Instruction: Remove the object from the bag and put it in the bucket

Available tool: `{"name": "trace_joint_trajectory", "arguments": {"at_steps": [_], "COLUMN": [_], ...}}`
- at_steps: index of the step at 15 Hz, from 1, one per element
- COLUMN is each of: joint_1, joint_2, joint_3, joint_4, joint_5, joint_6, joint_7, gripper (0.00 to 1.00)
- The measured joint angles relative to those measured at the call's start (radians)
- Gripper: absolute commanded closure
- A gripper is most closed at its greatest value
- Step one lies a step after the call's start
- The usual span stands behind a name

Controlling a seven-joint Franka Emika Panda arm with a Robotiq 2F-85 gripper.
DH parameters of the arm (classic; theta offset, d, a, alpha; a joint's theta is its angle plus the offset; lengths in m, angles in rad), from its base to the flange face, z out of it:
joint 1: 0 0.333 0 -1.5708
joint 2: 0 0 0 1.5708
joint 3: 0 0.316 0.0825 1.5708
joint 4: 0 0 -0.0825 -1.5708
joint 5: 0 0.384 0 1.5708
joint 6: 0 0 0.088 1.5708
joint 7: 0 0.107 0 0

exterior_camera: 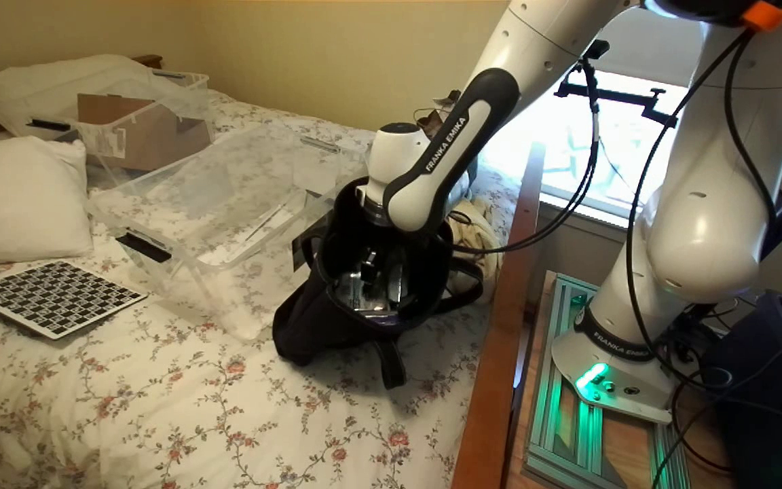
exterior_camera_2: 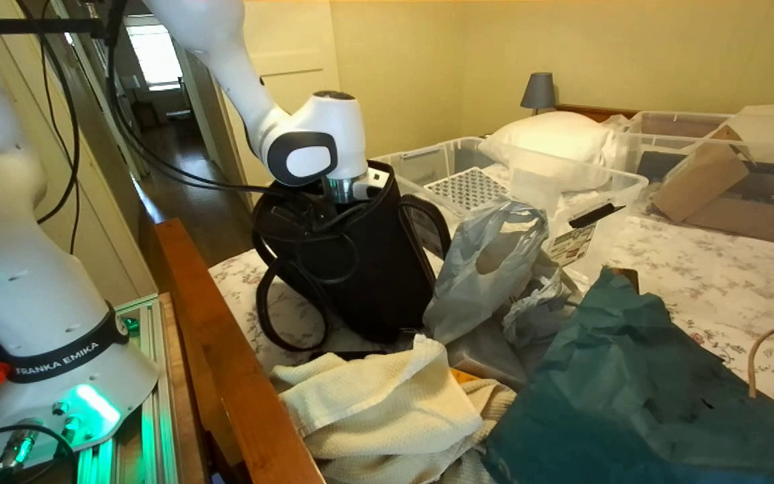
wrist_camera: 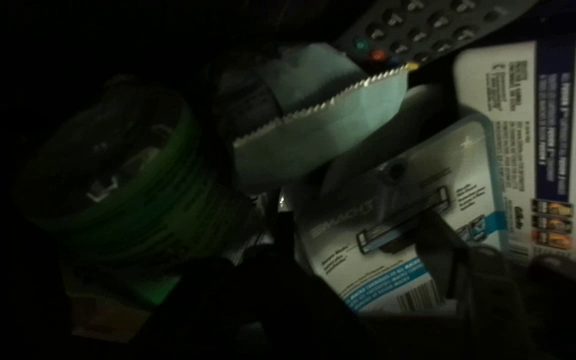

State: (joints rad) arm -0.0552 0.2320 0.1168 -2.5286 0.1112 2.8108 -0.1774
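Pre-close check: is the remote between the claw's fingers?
No, in the wrist view the remote lies at the upper right, outside the gap of the open claw.

Inside the black bag (exterior_camera: 330,326), we are finding walls ringing our gripper (wrist_camera: 360,220), while the mouth is leaving us passage above it. In the wrist view, a green tub (wrist_camera: 168,200) is blocking us left of the fingers (wrist_camera: 284,230), a serrated-edged packet (wrist_camera: 318,137) is standing ahead, and a white box (wrist_camera: 553,150) is crowding the right. Between the spread fingers we are facing a blister pack (wrist_camera: 388,240).
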Motion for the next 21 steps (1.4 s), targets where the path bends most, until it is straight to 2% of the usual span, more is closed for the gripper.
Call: {"name": "trace_joint_trajectory", "arguments": {"at_steps": [5,7,8,10,13,18,21], "joint_1": [-0.07,-0.076,-0.079,-0.084,-0.08,-0.036,0.011], "joint_2": [0.009,0.009,0.009,0.005,-0.008,-0.031,-0.045], "joint_3": [0.057,0.061,0.065,0.077,0.084,0.075,0.055], "joint_4": [0.05,0.064,0.068,0.073,0.073,0.07,0.069], "joint_5": [0.127,0.158,0.177,0.216,0.228,0.213,0.149], "joint_6": [-0.096,-0.107,-0.102,-0.091,-0.09,-0.093,-0.104], "joint_7": [-0.169,-0.205,-0.223,-0.263,-0.273,-0.212,-0.101], "gripper": [0.98,1.0,0.97,0.98,0.98,0.98,0.98]}}
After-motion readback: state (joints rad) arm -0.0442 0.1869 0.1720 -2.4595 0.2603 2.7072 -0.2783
